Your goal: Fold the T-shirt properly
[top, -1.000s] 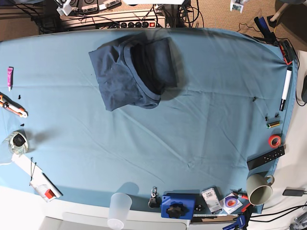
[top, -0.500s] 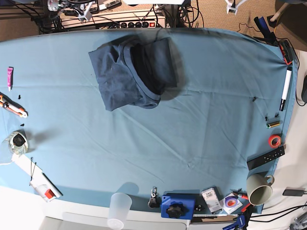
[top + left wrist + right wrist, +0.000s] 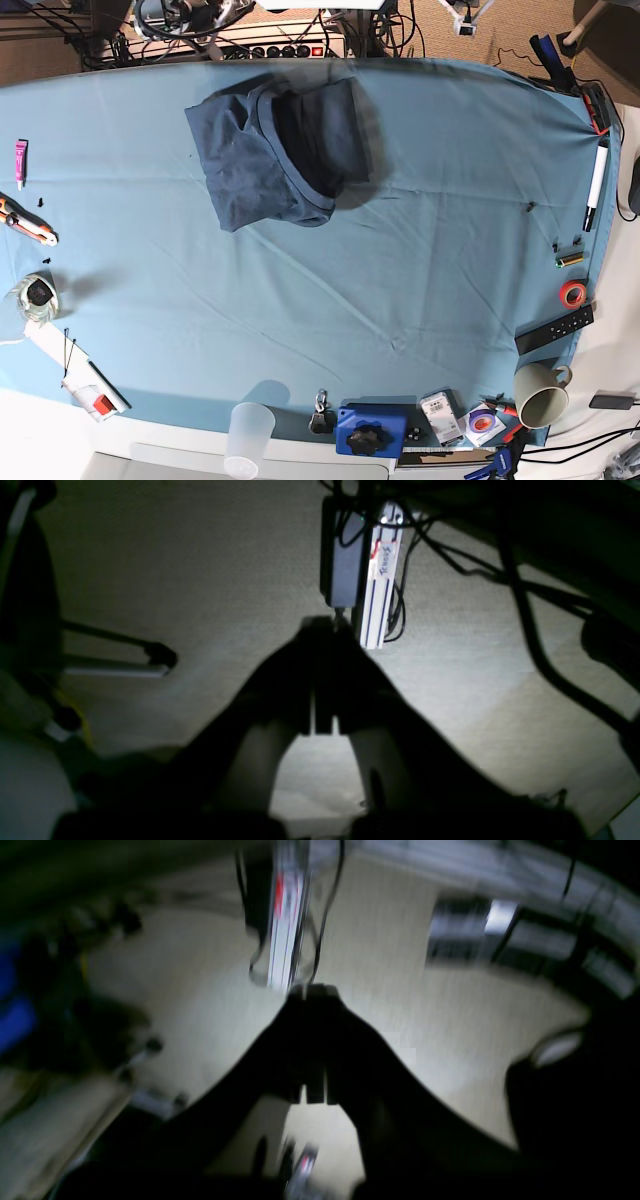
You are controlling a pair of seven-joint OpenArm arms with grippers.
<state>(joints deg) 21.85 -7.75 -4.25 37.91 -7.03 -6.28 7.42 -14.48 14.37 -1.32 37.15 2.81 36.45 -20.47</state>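
Note:
The dark navy T-shirt (image 3: 275, 150) lies crumpled in a bunched heap on the sky-blue table cloth (image 3: 400, 260), near the far edge, left of centre. Its ribbed collar curves along the heap's lower right. Both arms are behind the table's far edge, off the cloth. A white part of the left arm (image 3: 463, 20) shows at top right and part of the right arm (image 3: 195, 10) at top left. In the left wrist view my left gripper (image 3: 322, 630) is a dark shape, shut, over carpet floor. In the blurred right wrist view my right gripper (image 3: 312, 990) is shut and empty.
Along the near edge stand a plastic cup (image 3: 249, 432), a blue box (image 3: 371, 430) and a mug (image 3: 540, 393). A remote (image 3: 553, 330), a red tape roll (image 3: 572, 293) and a marker (image 3: 596, 185) lie at the right edge. A cutter (image 3: 28, 225) lies at the left.
The arm parts behind the far edge have shifted toward the middle: the one at top left moved right, the one at top right moved left. The T-shirt has not moved.

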